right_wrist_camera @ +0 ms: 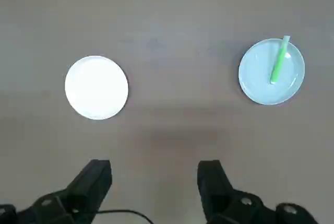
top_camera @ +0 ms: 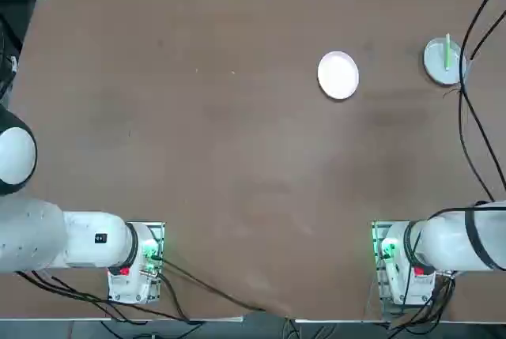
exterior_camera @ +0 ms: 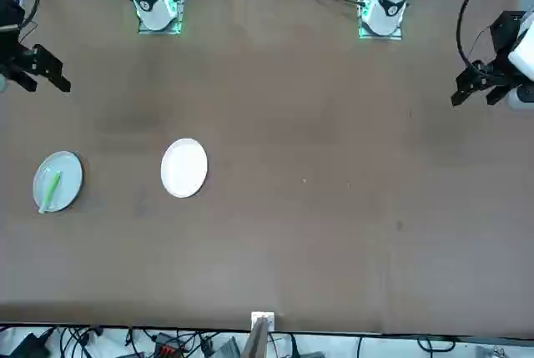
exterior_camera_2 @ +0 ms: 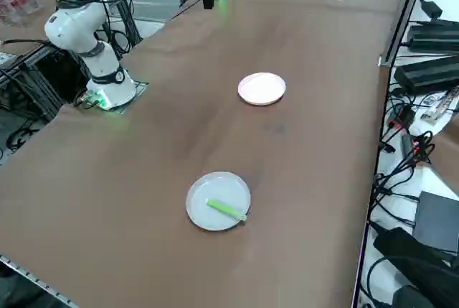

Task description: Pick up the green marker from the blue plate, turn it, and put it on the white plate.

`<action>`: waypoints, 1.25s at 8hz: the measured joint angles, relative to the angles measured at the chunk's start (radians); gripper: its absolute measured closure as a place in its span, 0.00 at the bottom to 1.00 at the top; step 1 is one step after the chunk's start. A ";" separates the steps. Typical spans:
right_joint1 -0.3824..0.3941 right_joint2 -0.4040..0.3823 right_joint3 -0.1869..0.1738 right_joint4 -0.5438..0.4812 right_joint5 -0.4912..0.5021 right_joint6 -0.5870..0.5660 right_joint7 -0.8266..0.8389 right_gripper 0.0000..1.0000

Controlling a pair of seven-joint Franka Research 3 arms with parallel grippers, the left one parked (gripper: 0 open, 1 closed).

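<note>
Green marker, a short, slim, bright light-green stick (top_camera: pixel 447 52): lies on the blue plate, over on the robot's right side of the brown table (top_camera: pixel 237 149). Noted from left to right, the robot's way.

White plate, small, round, plain bright white (top_camera: pixel 337 75): flat on the tabletop, well apart from the other plate and slightly nearer the middle of the table.

Right arm, white with dark bands (top_camera: pixel 458 238): from its mount at the near edge it reaches out to the right.

Blue plate, small, round, pale grey-blue with a lighter rim (top_camera: pixel 434 62): flat on the tabletop. The marker lies across its inside, to one side of the centre, with one end just over the rim on the side away from the arm bases (the right side view shows this end best). Black cables (top_camera: pixel 462 90) pass across the plate's right edge in the top view.

Right gripper, black, two-fingered (right_wrist_camera: pixel 155 167): at the left edge of the front view, nearer the arm bases than both plates. Fingers stand wide apart, brown surface showing between them. Marker lies beyond the fingertips and off to one side, well apart from both.
</note>
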 joint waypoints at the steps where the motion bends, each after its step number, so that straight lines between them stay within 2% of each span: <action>1: 0.000 0.000 0.000 0.000 0.000 0.001 0.000 0.00; 4: -0.001 0.011 -0.006 0.005 0.000 0.019 0.002 0.00; 6: -0.021 0.057 -0.030 0.009 -0.007 0.048 0.001 0.00; 8: -0.116 0.140 -0.046 0.007 -0.007 0.116 -0.082 0.00; 10: -0.224 0.252 -0.049 -0.002 -0.006 0.231 -0.189 0.00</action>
